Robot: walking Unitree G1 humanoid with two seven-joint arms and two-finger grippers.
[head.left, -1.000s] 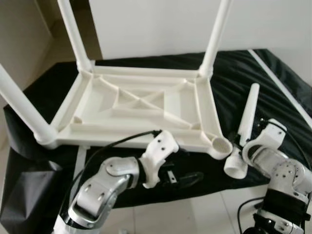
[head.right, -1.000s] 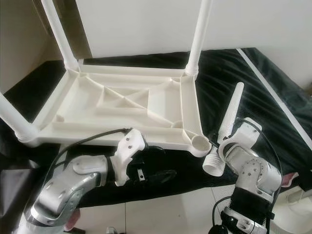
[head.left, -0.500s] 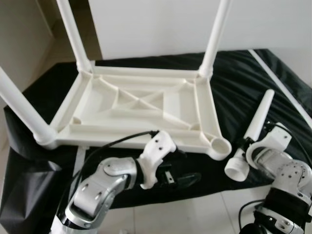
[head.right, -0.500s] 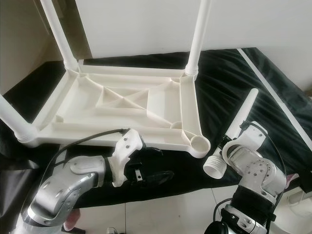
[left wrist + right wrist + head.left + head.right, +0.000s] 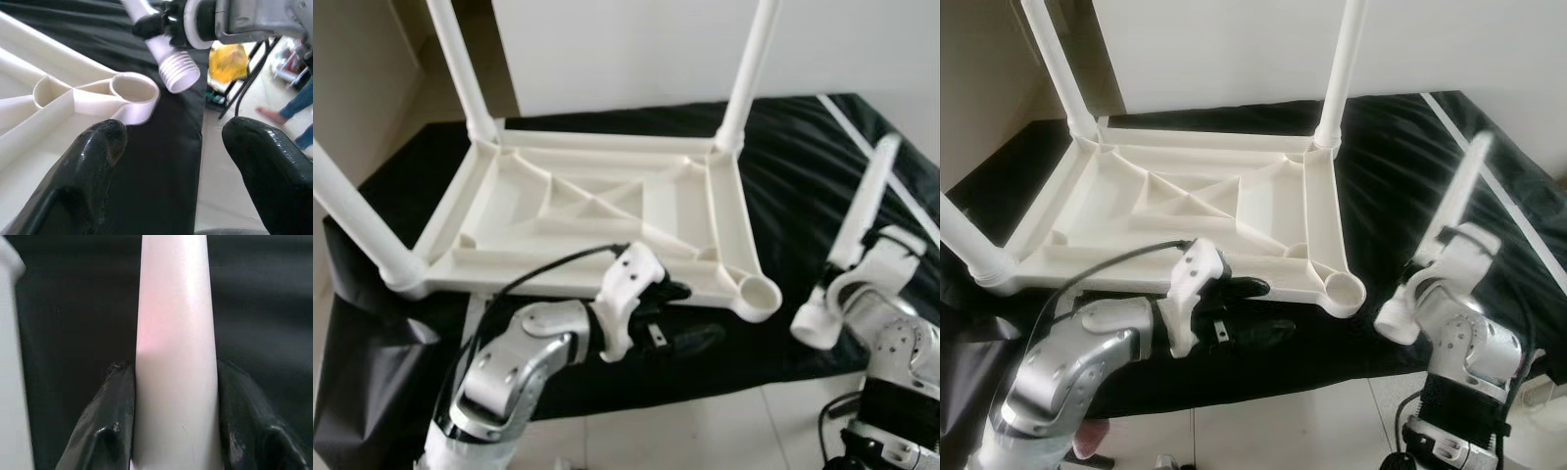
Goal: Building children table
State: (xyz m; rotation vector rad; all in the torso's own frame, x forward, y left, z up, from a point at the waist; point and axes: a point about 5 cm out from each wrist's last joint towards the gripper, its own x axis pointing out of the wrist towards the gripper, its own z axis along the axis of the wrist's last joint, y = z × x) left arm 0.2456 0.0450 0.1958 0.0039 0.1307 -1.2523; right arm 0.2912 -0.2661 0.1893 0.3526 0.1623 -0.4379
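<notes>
Right gripper [image 5: 173, 431] clamps the loose leg [image 5: 862, 211] low on its smooth, slippery-looking taper. It looks a light, stiff plastic tube, threaded end [image 5: 178, 73] near the empty socket [image 5: 759, 292]. Left gripper [image 5: 680, 318] hangs open by the tabletop [image 5: 587, 211].

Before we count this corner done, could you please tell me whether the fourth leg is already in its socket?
Out. The right claw holds the loose table leg off to the side, its threaded end apart from the empty corner socket.

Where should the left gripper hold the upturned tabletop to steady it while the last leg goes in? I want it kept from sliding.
Probably the near rim of the tabletop, beside the empty corner socket. The left gripper hovers open there; coming from the robot's side lets its fingers straddle the rim wall, leaving the socket free for the leg in the right gripper.
</notes>
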